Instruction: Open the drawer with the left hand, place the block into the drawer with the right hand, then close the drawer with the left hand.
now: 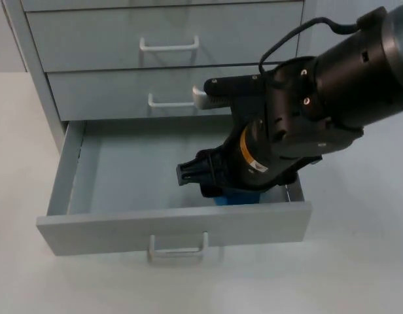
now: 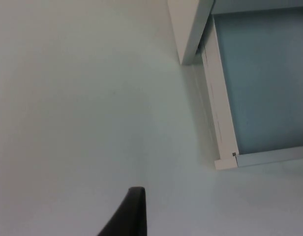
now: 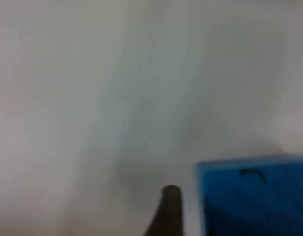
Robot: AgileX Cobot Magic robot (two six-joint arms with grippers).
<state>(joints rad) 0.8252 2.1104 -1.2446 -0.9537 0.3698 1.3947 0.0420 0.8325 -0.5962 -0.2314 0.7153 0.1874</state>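
Blue block (image 1: 237, 197): inside your open drawer (image 1: 123, 226) — front right.
Right gripper (image 1: 218, 190): over block — finger state indiscernible.
Left gripper (image 2: 127, 216): above white surface (image 2: 82, 98), finger state indiscernible.

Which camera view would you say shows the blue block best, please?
The right wrist view: the blue block is large and unobstructed beside the right gripper's fingertip. In the top view a blue sliver peeks out under the right arm inside the open drawer. The left wrist view covers table and drawer corner.

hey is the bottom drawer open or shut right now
Open: the bottom drawer is pulled out of the cabinet, its inside exposed, the right gripper reaching in.
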